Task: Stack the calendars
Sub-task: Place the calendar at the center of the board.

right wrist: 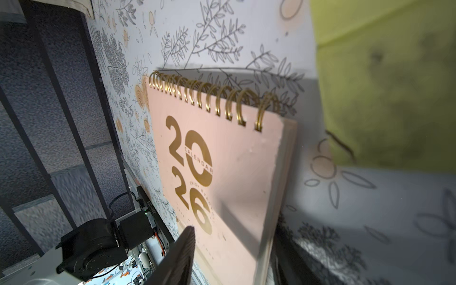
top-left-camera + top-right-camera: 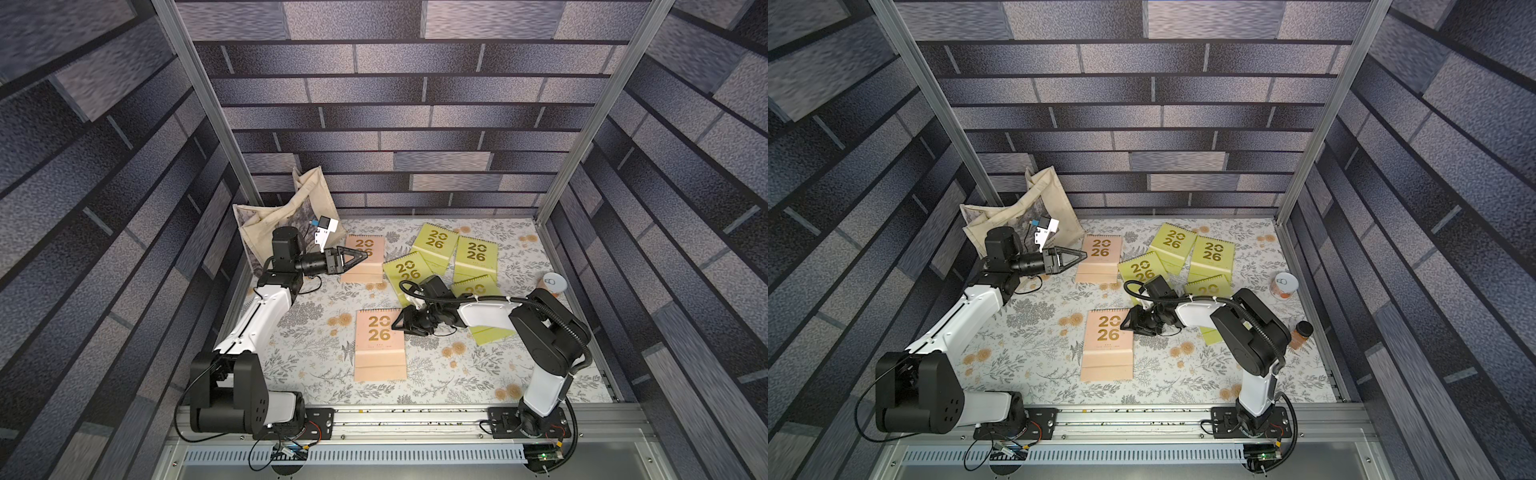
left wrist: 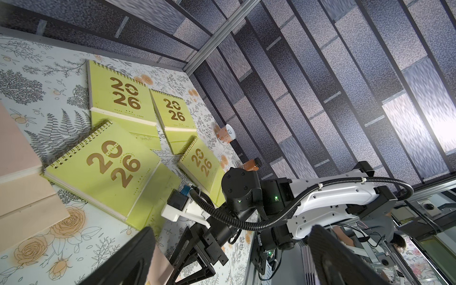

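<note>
Top views first. My left gripper hangs wide open and empty, its tips above the edge of the back pink calendar, which lies flat well below them. The tote sits behind that gripper's wrist.

My right gripper points at the front pink calendar. Its tips are at that calendar's side edge, near the spiral corner. The calendar lies flat on the mat. I cannot tell the jaw width from up here.

Four green calendars lie behind the right gripper, overlapping loosely and not stacked. One runs under that arm's forearm. The can and the bottle are well apart from the gripper, past its arm's elbow.

Left wrist view. The left gripper's fingers are spread wide with nothing held between them. All four green calendars lie ahead of it, covers up. The back pink calendar is at the left edge of the view. The right gripper shows ahead too, with a strip of the front pink calendar at its tips.

Right wrist view. The front pink calendar fills the view, its side edge between the two fingers. The jaws stand partway open. The finger over the cover looks clear of it and throws a shadow on it. The other finger is a dark blur down beside the edge. I see no grip. A green calendar is blurred just beside the gripper.
</note>
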Robot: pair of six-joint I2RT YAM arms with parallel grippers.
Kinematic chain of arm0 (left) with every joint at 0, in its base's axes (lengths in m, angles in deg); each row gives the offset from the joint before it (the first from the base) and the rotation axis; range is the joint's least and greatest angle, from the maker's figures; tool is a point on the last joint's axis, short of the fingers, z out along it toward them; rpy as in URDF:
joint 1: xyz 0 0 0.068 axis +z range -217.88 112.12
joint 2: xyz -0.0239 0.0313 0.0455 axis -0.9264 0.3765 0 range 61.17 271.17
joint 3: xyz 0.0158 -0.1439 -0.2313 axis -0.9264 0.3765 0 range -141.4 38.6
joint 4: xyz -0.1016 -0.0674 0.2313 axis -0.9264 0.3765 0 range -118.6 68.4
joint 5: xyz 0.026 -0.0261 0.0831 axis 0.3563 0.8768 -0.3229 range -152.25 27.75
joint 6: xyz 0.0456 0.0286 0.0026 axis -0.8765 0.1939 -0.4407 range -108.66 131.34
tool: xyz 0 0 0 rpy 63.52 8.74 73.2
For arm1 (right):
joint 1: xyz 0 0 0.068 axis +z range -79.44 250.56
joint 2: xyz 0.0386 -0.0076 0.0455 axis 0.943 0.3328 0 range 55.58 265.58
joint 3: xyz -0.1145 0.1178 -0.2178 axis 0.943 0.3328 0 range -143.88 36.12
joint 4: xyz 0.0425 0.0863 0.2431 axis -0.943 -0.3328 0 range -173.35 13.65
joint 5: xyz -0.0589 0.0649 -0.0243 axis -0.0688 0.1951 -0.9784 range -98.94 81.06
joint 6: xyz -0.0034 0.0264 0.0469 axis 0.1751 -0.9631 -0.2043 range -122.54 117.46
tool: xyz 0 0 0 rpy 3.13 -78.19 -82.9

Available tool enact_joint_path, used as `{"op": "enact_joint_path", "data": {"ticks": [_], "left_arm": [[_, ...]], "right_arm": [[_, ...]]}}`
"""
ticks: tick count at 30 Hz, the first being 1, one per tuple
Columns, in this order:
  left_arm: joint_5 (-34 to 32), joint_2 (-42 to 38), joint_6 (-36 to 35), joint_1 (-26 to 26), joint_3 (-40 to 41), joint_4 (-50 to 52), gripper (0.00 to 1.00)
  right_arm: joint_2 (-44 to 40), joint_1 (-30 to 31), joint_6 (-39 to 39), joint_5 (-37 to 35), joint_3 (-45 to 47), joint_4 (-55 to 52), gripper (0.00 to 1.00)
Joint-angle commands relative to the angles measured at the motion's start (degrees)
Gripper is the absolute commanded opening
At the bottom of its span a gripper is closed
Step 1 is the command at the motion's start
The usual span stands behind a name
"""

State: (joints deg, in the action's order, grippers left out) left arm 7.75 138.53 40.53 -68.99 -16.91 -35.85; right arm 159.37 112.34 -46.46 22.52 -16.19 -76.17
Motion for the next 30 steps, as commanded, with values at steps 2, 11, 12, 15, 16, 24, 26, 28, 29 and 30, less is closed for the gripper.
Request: {"op": "enact_joint_path", "data": {"ticks": [2, 11, 12, 15, 16, 24, 26, 28, 29, 30], "left_arm": [[-0.65, -0.15, 0.38, -0.39, 0.49, -0.66, 1.0], [-5.07, 1.41, -0.14, -0.08, -1.04, 3.0, 1.0], [-7.0, 2.07, -0.54, 0.13, -1.74, 5.0, 1.0], [-12.56, 5.53, -0.98, 1.09, -4.18, 10.91, 1.0], [-13.51, 6.86, -0.9, 1.24, -5.1, 12.26, 1.0], [-27.24, 15.19, 4.09, -4.28, -9.9, 14.45, 1.0], [-30.95, 17.54, 4.74, -4.9, -11.53, 17.37, 1.0], [-31.67, 19.69, 7.61, -5.3, -12.16, 15.98, 1.0], [-31.95, 20.76, 9.53, -5.89, -12.25, 15.09, 1.0], [-32.7, 21.56, 10.92, -6.46, -12.49, 15.02, 1.0]], "right_arm": [[-2.45, 0.41, 1.65, -4.09, -0.51, -6.19, 0.53], [-8.32, -0.54, 8.45, -10.36, -3.42, -17.06, 0.59], [-8.8, -1.29, 9.83, -9.45, -4.61, -18.75, 0.62], [-10.0, -4.29, 14.3, -6.48, -8.11, -22.4, 0.79], [-10.73, -5.39, 15.32, -6.35, -8.23, -22.88, 0.79], [-10.15, -19.23, 27.35, -3.45, -22.81, -32.61, 0.81], [-7.88, -21.71, 30.16, -3.15, -27.31, -35.82, 0.81], [-5.32, -23.56, 32.82, -3.19, -31.71, -38.67, 0.82], [-3.9, -24.6, 34.28, -2.9, -33.76, -39.43, 0.82], [-2.63, -25.46, 35.25, -1.64, -35.27, -39.52, 0.82]]}}
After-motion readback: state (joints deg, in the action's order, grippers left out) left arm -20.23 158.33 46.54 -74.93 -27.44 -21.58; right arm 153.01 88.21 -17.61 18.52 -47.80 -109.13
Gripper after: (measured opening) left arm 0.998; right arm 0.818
